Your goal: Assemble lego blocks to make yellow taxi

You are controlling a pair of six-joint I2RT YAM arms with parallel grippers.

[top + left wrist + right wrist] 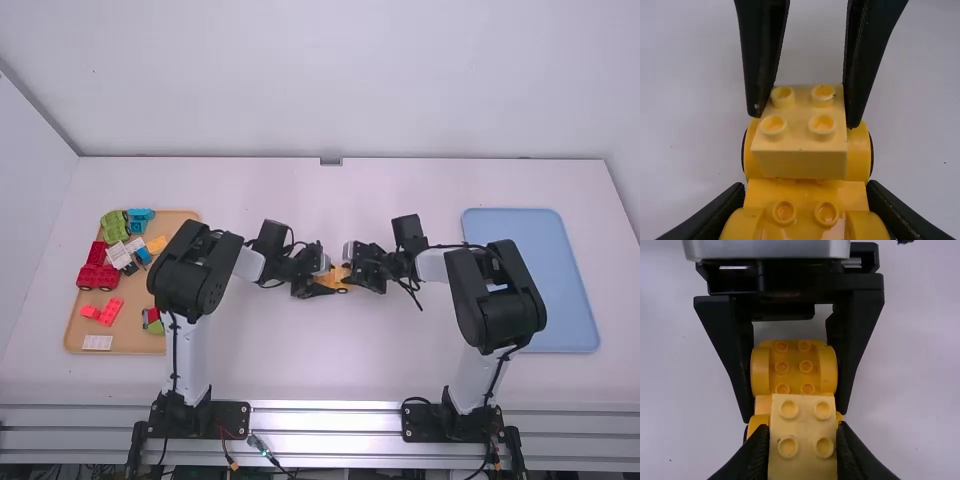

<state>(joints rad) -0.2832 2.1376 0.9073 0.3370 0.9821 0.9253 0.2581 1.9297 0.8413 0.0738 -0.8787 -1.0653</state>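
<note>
In the high view, mixed blocks and a white label, too small to be read, are being carried by a tan tray; the yellow car body is being clasped by the left hand; the pale yellow block is being pinched by the right hand; dark wheel edges are being shown in the left wrist view, rows of studs in the right; both arms are being held bent inward above the tabletop.

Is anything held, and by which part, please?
The right pincer holds the four-stud yellow block by two opposite sides; the left pincer, the yellow wheeled base by both sides.
</note>
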